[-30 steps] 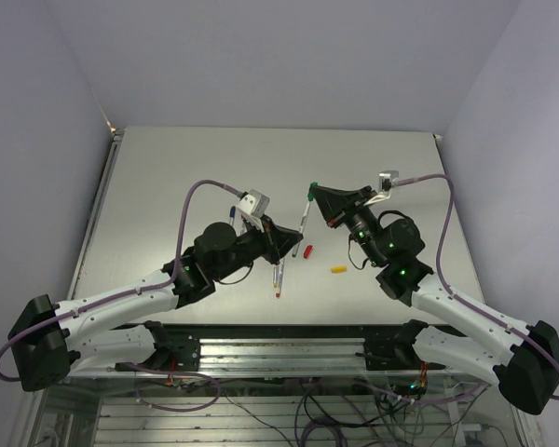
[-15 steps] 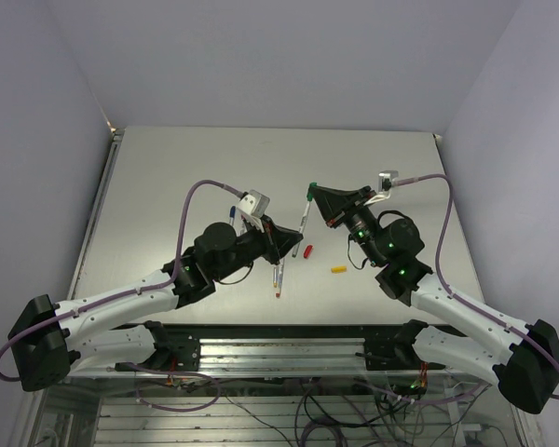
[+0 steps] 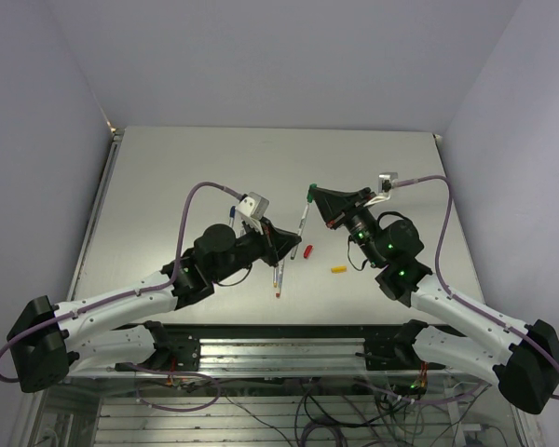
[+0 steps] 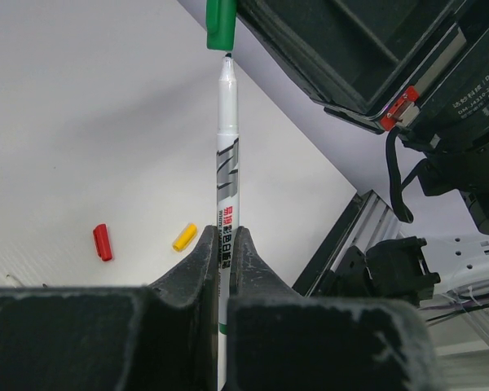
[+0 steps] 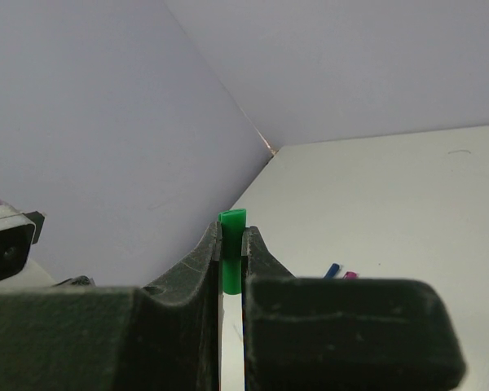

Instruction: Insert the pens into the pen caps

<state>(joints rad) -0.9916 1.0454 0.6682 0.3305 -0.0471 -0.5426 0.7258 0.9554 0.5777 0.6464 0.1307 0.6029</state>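
My left gripper (image 3: 292, 238) is shut on a pale pen (image 3: 302, 219) and holds it above the table, tip pointing away and up. In the left wrist view (image 4: 222, 236) the pen (image 4: 226, 155) rises between the fingers. Its tip sits just below the green cap (image 4: 221, 24), lined up with it, with a tiny gap. My right gripper (image 3: 314, 195) is shut on that green cap (image 3: 309, 196). In the right wrist view (image 5: 231, 238) the cap (image 5: 232, 244) stands upright between the fingers.
A red cap (image 3: 307, 250) and a yellow cap (image 3: 337, 270) lie on the table between the arms. Other pens (image 3: 279, 277) lie below my left gripper. A blue cap (image 5: 332, 270) and a magenta cap (image 5: 350, 275) lie beyond, near the left arm's camera.
Almost nothing has moved. The pen has shifted very slightly under the green cap; both grippers keep their grip.
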